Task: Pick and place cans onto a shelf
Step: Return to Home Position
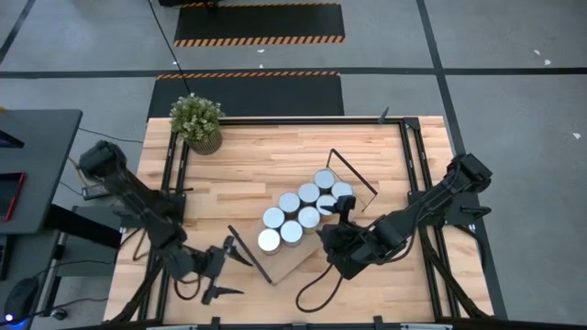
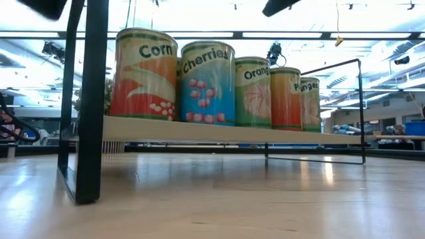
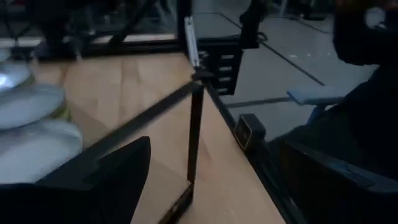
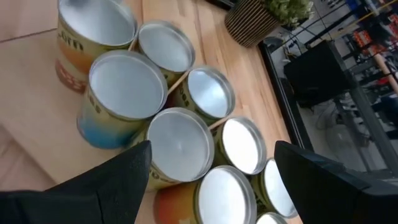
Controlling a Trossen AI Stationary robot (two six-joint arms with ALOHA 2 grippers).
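Now we see nine cans (image 1: 303,209) clustered in two rows on the shelf (image 1: 292,264), at the centre of the high view. Our right gripper (image 1: 332,223) hangs just lower right of them, fingers spread and empty. Our left gripper (image 1: 229,271), lower left, is likewise spread, holding nothing.

Bright ceiling lights (image 2: 279,34) glare behind the cans (image 2: 208,83), whose lids (image 4: 127,84) shine; the left wrist view is dim.
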